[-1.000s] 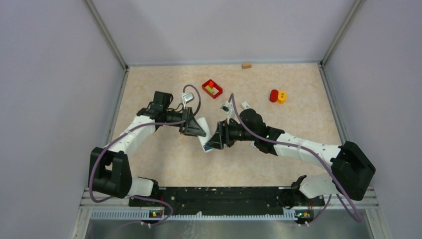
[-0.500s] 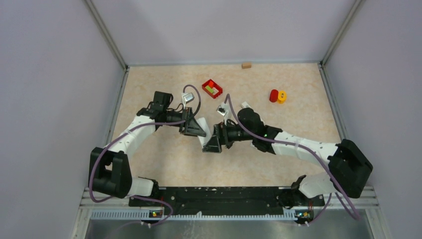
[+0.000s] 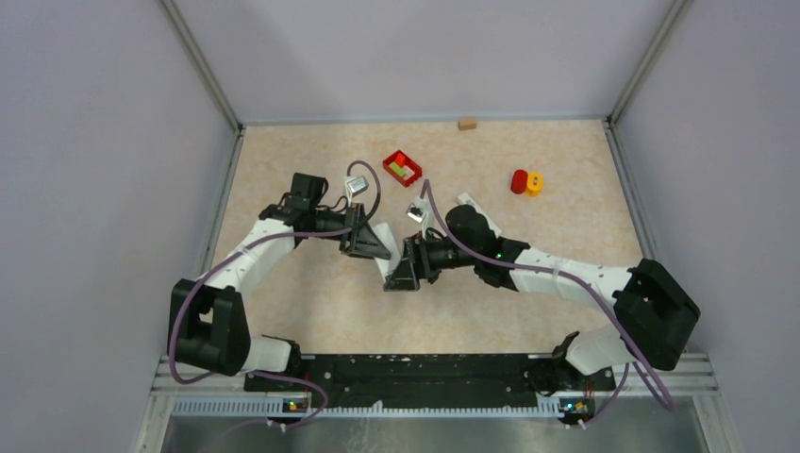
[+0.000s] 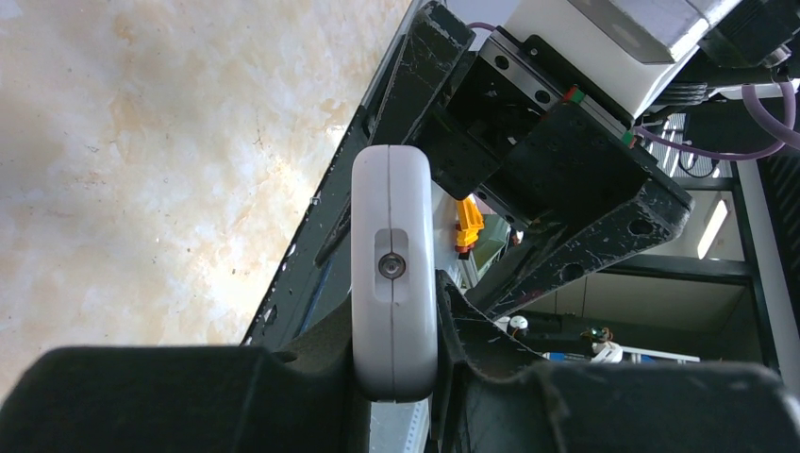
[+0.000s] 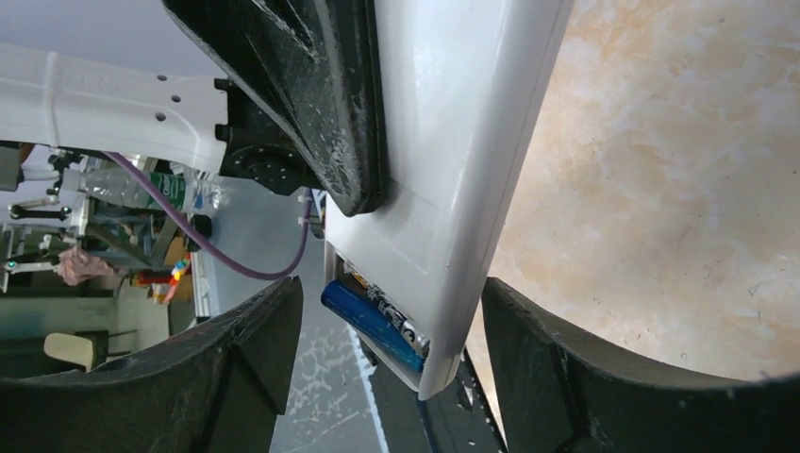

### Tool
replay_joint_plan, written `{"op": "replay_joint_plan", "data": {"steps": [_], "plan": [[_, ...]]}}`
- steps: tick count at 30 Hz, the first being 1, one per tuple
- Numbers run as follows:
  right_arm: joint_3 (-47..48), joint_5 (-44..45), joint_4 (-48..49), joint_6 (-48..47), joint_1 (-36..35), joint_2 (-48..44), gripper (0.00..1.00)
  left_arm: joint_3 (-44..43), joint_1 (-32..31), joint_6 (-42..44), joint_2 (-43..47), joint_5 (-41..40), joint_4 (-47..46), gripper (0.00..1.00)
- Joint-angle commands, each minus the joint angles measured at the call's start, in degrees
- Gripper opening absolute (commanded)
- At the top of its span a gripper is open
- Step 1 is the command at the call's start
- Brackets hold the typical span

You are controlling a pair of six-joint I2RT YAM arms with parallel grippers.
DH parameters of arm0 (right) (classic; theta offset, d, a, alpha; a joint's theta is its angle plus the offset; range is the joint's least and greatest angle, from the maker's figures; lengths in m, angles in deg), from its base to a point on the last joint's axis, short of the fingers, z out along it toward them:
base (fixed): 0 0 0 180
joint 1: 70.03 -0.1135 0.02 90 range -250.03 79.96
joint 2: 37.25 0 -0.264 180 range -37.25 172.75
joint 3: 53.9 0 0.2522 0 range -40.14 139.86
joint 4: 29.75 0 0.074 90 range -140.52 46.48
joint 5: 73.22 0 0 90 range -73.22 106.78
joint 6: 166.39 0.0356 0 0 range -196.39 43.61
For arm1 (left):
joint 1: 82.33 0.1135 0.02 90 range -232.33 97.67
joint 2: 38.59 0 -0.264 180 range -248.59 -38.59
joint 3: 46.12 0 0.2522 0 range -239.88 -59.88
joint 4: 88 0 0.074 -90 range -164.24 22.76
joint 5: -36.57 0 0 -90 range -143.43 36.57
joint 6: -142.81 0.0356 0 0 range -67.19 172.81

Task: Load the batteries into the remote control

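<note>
Remote point(image 4: 394, 283) above marbled tabletop point(image 3: 311, 293) (lilac walls point(image 3: 94, 142)).

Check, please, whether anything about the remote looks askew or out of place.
Yes, the right wrist view shows the blue battery apparently sticking out of the open compartment at the end of the white remote. It does not lie flush, so it may not be fully seated. The left gripper holds the remote.

There are two robot arms, a left arm point(image 3: 247, 257) and a right arm point(image 3: 566, 276). There is one white remote point(image 4: 394, 274) in the middle. One blue battery point(image 5: 370, 321) shows inside it. Near the top of the top view sit one red box point(image 3: 389, 163), one tan block point(image 3: 466, 123), one red piece point(image 3: 518, 181), one yellow piece point(image 3: 535, 183) and one small white bit point(image 3: 466, 199).
</note>
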Motion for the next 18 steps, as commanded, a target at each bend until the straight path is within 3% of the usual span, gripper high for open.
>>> {"op": "replay_joint_plan", "data": {"steps": [1, 6, 18], "plan": [[1.44, -1.15, 4.74, 1.09, -0.5, -0.36, 0.72, -2.18, -0.18, 0.49, 1.49, 1.57, 0.28, 0.0], [0.17, -1.46, 7.16, 3.31, 0.0, -0.76, 0.67, -2.05, -0.17, 0.6, 1.67, 1.49, 0.32, 0.0], [-1.36, -2.76, 9.55, 4.12, 0.24, -0.2, 0.41, -1.9, -0.17, 0.6, 1.84, 1.44, 0.36, 0.0]]}}
